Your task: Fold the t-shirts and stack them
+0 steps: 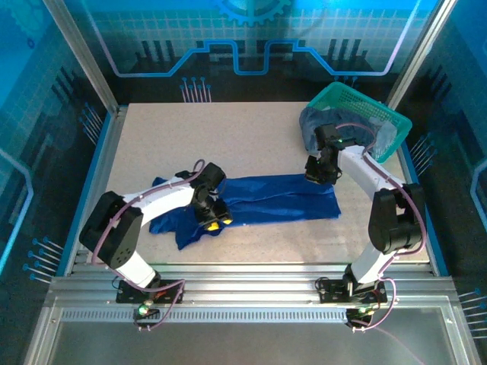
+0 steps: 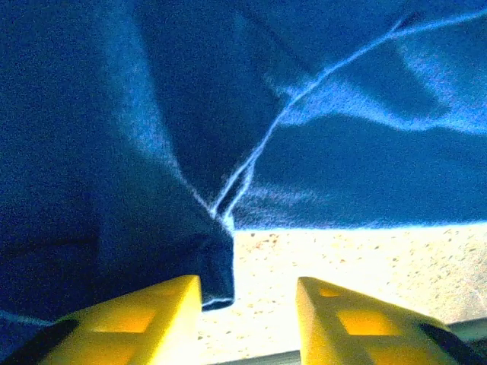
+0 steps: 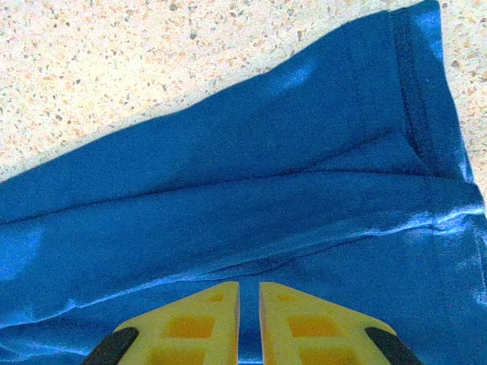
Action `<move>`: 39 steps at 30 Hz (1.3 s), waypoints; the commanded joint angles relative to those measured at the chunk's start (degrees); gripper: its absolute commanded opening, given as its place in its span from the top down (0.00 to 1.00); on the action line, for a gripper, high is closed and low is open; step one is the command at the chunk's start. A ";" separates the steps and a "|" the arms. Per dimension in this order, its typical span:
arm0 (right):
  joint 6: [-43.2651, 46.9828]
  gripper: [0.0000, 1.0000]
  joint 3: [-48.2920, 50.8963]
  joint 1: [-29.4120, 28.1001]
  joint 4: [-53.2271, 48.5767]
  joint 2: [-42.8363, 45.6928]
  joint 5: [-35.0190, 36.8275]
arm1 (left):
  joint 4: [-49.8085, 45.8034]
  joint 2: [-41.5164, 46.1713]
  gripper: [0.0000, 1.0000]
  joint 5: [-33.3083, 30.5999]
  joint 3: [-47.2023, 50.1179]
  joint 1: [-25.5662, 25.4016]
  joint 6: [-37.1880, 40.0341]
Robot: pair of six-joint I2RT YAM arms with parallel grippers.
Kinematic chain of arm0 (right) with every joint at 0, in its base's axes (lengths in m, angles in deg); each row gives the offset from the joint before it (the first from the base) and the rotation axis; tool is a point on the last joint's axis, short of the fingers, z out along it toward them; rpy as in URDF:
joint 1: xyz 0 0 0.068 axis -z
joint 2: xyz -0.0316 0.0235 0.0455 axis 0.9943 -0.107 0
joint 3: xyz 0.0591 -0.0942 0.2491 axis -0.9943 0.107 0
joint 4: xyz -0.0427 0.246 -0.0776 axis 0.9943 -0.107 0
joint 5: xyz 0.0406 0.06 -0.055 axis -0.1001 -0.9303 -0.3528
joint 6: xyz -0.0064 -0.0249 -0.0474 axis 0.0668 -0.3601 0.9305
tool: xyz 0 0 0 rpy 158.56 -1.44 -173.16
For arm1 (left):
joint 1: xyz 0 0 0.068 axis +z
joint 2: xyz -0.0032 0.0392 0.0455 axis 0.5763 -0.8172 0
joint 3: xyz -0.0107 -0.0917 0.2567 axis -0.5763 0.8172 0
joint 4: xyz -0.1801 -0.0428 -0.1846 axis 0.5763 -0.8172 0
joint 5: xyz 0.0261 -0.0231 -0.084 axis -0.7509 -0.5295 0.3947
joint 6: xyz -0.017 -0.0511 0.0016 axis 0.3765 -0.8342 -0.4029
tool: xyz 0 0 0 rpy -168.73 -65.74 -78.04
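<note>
A royal blue t-shirt lies stretched across the middle of the table, bunched at its left end. My left gripper hovers over that bunched end. In the left wrist view it stands open, with a dark blue cloth corner beside the left finger and bare table between the fingers. My right gripper sits at the shirt's far right edge. The right wrist view shows it part shut above the blue t-shirt, holding nothing. A duller grey-blue t-shirt hangs out of the basket.
The teal mesh basket stands at the back right corner, close behind the right arm. A speckled table stretches bare behind the shirt. Metal frame posts and blue walls ring the table.
</note>
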 commanded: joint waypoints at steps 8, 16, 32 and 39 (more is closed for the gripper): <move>1.12 0.84 -0.79 -1.33 -1.04 -1.39 -1.39 | 0.75 10.43 0.61 0.14 5.37 9.56 -3.16; 1.08 0.84 -0.97 -2.00 -0.68 -2.18 -1.85 | 5.05 5.17 0.64 2.00 6.01 9.02 -2.88; 1.99 0.83 -3.03 -2.93 0.30 -4.33 -3.86 | -8.74 17.79 0.54 -5.28 8.41 23.42 6.46; 2.77 0.80 -5.26 -3.11 0.92 -6.68 -7.29 | -8.30 14.35 0.61 -11.02 8.07 30.59 15.96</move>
